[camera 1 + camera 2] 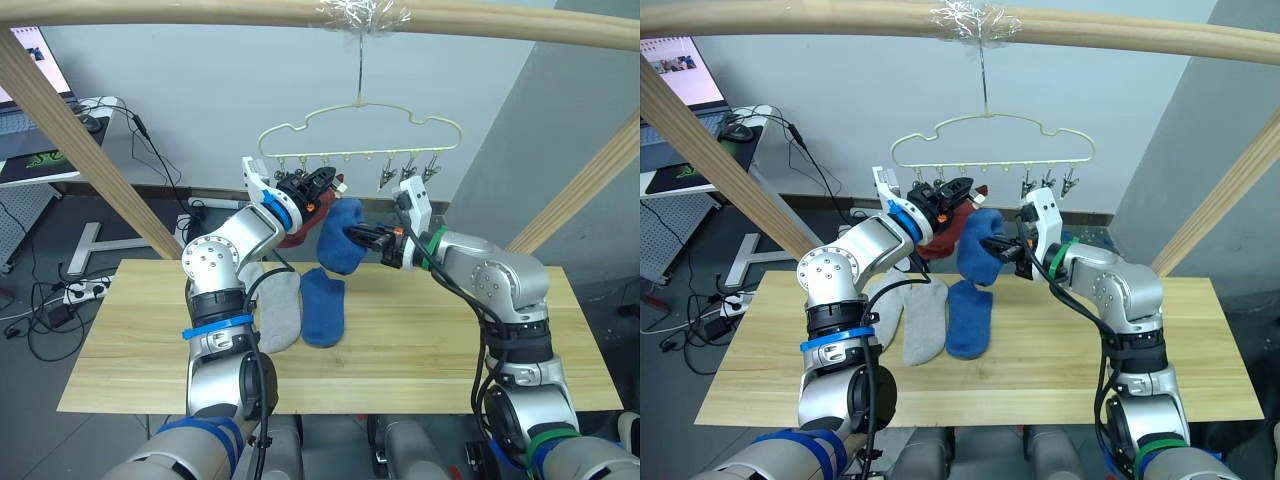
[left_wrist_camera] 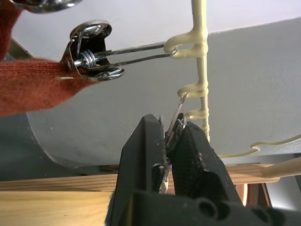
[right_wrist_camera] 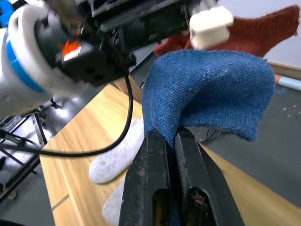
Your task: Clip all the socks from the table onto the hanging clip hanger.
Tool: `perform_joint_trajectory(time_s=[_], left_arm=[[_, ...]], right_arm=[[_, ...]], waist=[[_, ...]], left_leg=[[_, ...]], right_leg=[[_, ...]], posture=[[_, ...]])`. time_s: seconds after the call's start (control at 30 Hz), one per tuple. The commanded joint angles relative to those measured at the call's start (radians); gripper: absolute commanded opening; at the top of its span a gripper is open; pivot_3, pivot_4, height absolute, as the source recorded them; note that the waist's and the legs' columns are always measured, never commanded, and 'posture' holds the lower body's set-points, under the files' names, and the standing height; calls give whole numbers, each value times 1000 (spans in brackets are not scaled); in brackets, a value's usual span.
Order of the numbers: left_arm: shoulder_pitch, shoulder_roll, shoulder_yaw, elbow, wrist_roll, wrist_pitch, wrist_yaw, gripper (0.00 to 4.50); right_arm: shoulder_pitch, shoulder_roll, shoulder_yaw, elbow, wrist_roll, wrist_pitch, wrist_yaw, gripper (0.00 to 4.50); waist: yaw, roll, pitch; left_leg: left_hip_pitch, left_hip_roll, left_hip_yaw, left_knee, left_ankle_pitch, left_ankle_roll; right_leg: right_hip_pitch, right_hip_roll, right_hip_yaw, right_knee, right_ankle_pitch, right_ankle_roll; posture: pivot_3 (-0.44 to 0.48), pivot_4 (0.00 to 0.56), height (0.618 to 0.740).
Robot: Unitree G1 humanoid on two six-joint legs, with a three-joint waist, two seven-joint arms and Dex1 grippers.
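The pale yellow-green clip hanger (image 1: 360,110) hangs by its hook from the wooden pole above the table (image 1: 420,350). My left gripper (image 1: 325,181) is raised to its clip row and is shut on a metal clip (image 2: 173,132). A rust red sock (image 1: 950,232) hangs from the neighbouring clip (image 2: 89,63). My right gripper (image 1: 352,235) is shut on a blue sock (image 1: 340,240), held in the air just below and right of the left gripper. On the table lie another blue sock (image 1: 322,305) and two light grey socks (image 1: 280,310), (image 1: 250,275).
A thick wooden pole (image 1: 200,12) spans the top, with slanted wooden struts at the left (image 1: 80,140) and right (image 1: 585,185). Three free clips (image 1: 405,172) hang at the hanger's right end. A white desk with a laptop (image 1: 40,150) stands far left.
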Motion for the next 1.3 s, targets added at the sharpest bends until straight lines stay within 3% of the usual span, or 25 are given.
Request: perform_joint_trajectory(time_s=[0.03,0.93,1.13,1.3], left_arm=[[5,4,-10,-46,-20,4,5,226],[39,15,-50,-71,0,6,-17,226],[33,17,-45,-63,-2,1,-24,2003],[36,16,-35,-81,-33,11,-36,2003]], right_arm=[[-36,-10,10,13,12,-47,21,31],[-128,-29,43,146,17,-114,47,31],[-122,-28,43,137,17,-107,46,0],[-111,-28,46,127,16,-103,41,0]], waist=[[0,0,0],[2,0,0],[3,0,0],[3,0,0]], left_leg=[[0,0,0,0,0,0],[-1,0,1,-4,0,0],[-1,0,1,-4,0,0],[-1,0,1,-4,0,0]], right_leg=[[0,0,0,0,0,0],[-3,0,0,0,0,0],[-3,0,0,0,0,0],[-3,0,0,0,0,0]], posture=[[37,182,740],[46,178,740],[46,178,740],[52,176,740]])
